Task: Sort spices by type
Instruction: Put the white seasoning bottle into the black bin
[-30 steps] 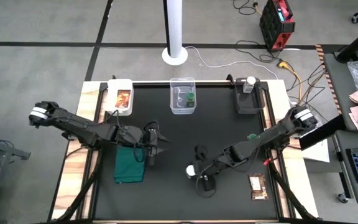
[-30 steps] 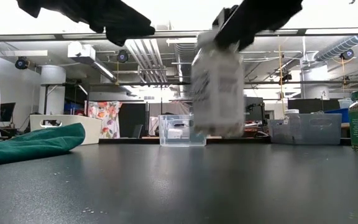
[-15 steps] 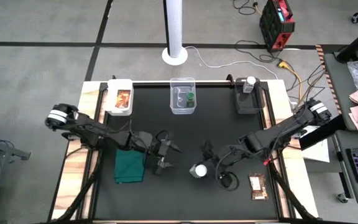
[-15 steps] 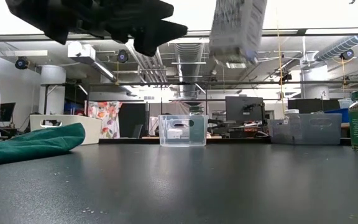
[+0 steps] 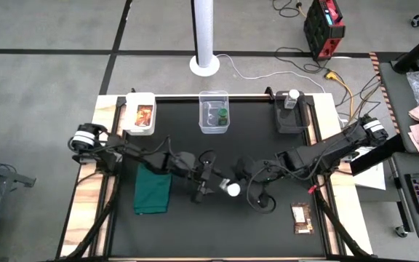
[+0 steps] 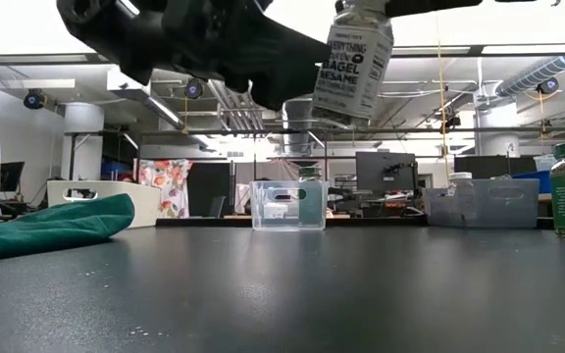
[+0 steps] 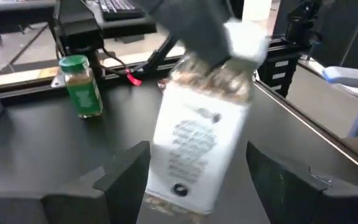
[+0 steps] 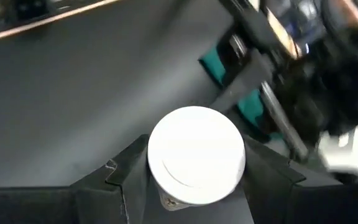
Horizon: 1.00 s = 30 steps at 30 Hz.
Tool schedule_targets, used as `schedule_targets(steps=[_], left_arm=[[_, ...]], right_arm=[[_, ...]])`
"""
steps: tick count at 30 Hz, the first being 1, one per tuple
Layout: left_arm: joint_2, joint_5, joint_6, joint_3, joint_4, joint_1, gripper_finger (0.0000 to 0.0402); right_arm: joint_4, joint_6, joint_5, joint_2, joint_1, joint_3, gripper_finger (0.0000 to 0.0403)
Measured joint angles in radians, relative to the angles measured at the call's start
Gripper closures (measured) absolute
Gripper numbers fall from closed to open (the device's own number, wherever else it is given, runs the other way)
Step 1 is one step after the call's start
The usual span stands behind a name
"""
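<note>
Both pincers have converged mid-table: right pincer (image 5: 236, 183) gripping white-lidded jar (image 5: 233, 189), left pincer (image 5: 211, 182) now open beside it.

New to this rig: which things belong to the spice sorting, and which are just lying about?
Job: two white-lidded clear jars; two green-lidded jars; two flat orange-brown packets.
Lying about: dark green cloth; clear plastic box, a container only.

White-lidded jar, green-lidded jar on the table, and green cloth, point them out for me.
white-lidded jar (image 6: 353, 64), low view, on its printed label.
green-lidded jar (image 7: 82, 87), left wrist view, on its body.
green cloth (image 5: 152, 193), high view, at its middle.
</note>
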Motion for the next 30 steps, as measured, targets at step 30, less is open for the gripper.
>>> schedule_targets(steps=[30], left_arm=[[0.039, -0.166, 0.089, 0.007, 0.037, 0.017, 0.0219]], right_arm=[[0.074, 0.101, 0.106, 0.008, -0.016, 0.001, 0.0144]])
